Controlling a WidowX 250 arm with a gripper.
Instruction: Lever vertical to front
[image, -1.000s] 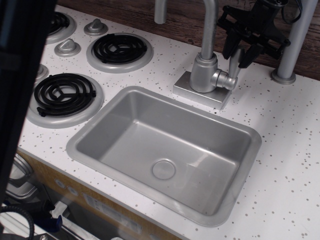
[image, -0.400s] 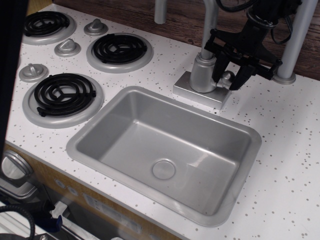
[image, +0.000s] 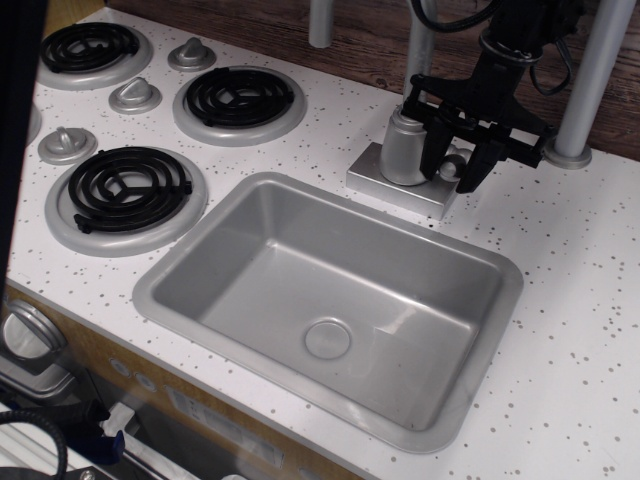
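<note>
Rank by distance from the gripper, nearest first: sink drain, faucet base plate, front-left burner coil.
From the gripper:
1. Faucet base plate, directly under and beside it, behind the sink.
2. Sink drain, lower in the picture, in the basin floor.
3. Front-left burner coil, far left on the stovetop.

Three black coil burners (image: 127, 188), three round silver knobs (image: 134, 95), one sink (image: 330, 300), one faucet (image: 405, 145).
</note>
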